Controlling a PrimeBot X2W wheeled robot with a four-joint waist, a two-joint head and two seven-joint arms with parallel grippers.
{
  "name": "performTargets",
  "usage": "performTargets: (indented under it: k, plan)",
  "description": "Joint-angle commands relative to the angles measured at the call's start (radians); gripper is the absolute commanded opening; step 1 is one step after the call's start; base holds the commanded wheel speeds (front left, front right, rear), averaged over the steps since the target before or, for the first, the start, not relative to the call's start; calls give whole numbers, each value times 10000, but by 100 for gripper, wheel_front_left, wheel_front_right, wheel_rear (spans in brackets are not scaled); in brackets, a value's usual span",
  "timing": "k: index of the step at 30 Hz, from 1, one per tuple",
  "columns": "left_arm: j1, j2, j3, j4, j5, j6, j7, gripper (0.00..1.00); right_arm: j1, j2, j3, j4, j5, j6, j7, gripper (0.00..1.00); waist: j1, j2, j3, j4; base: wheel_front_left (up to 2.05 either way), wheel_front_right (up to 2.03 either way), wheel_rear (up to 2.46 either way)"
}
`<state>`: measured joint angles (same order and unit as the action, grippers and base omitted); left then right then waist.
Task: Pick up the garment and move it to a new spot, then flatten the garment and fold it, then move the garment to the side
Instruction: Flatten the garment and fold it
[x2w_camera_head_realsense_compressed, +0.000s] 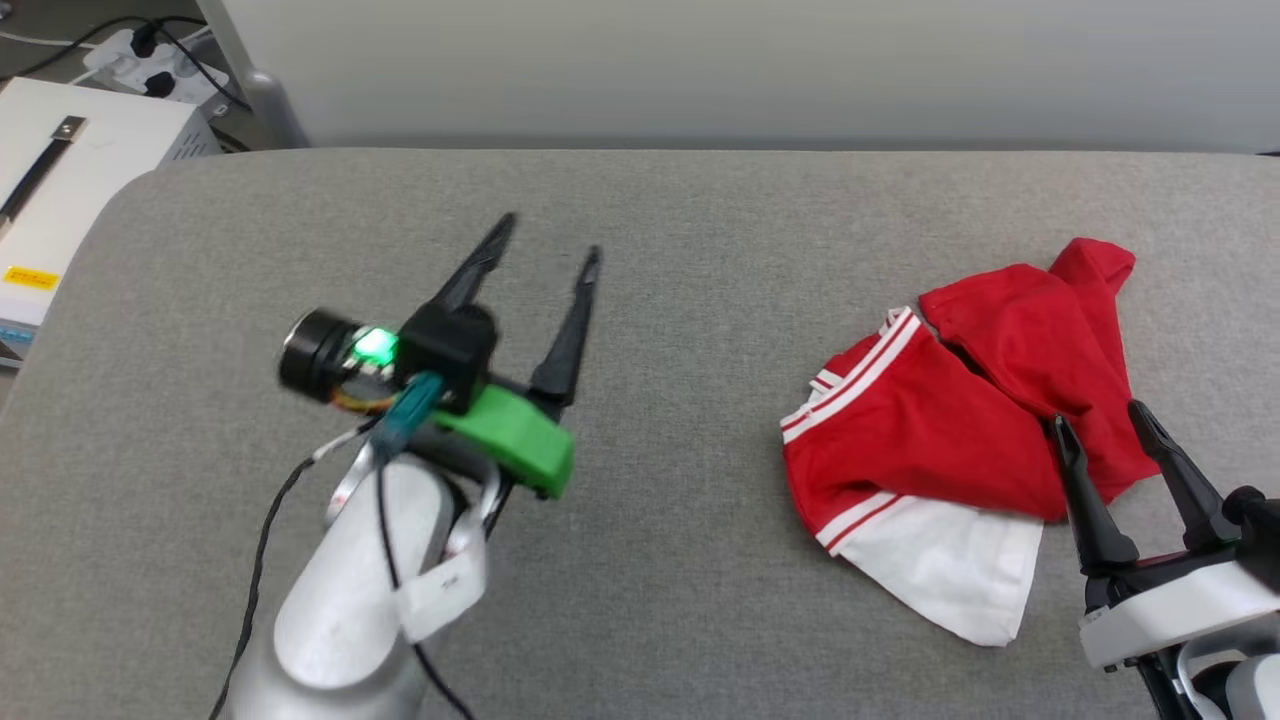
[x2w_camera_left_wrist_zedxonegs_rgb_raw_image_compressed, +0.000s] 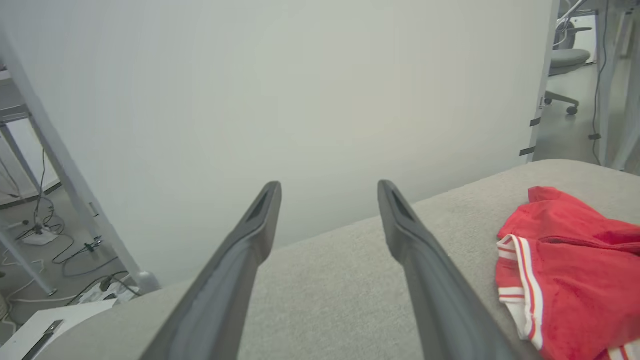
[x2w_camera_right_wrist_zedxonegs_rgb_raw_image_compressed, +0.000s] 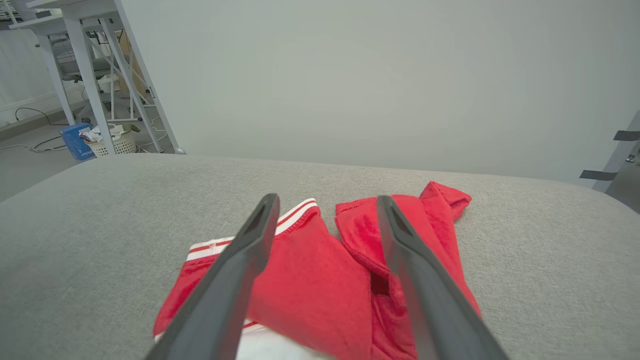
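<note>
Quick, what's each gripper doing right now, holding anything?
Left gripper: open, holding nothing.
Right gripper: open, holding nothing, poised at the red T-shirt.

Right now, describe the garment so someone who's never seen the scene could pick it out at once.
Start at the wide grey padded table, then look to its right half, where the right gripper points its open fingers. The garment lies crumpled there: a bright red T-shirt with a white sleeve and red-and-white striped trim, the only cloth lying on the grey surface.
</note>
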<state>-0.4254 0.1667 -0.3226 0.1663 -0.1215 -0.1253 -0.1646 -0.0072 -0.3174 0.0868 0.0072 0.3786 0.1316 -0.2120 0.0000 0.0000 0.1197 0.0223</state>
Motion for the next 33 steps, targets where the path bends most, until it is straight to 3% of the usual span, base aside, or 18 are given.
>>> performTargets:
  k: [1,9,15,19,25,31,32,33]
  plan:
    - [-702,243,-705,140,-483,-45,482,100,-225,76,27,30,-120,-9,-86,100,0,0,282,-378,0,0,0]
    - [-4237,1303,-4937,539,-4316,-51,4134,100,-803,180,231,443,-264,-9,-263,100,0,0,1078,-1232,0,0,0]
    - [-6011,1486,-7498,996,-6159,-52,6575,100,-1427,293,560,742,-338,-9,-386,100,0,0,1856,-1799,0,0,0]
    - [-6789,1512,-8899,1467,-6902,-52,7517,100,-1963,360,873,966,-417,-9,-440,100,0,0,2396,-2175,0,0,0]
    - [-6848,1417,-9526,2409,-7099,-53,7823,100,-2559,532,1268,1394,-412,-9,-485,100,0,0,2977,-2547,0,0,0]
    - [-5633,1506,-9572,2196,-6229,-53,8724,100,-2713,569,1206,1565,-369,-9,-494,100,0,0,3094,-2488,0,0,0]
    - [-5540,1509,-9572,2129,-6193,-53,8627,45,-2699,566,1165,1582,-385,-9,-495,100,0,0,3073,-2425,0,0,0]
    - [-5485,1500,-9573,2113,-6200,-53,8440,0,-2684,556,1132,1595,-405,-9,-495,100,0,0,3038,-2333,0,0,0]
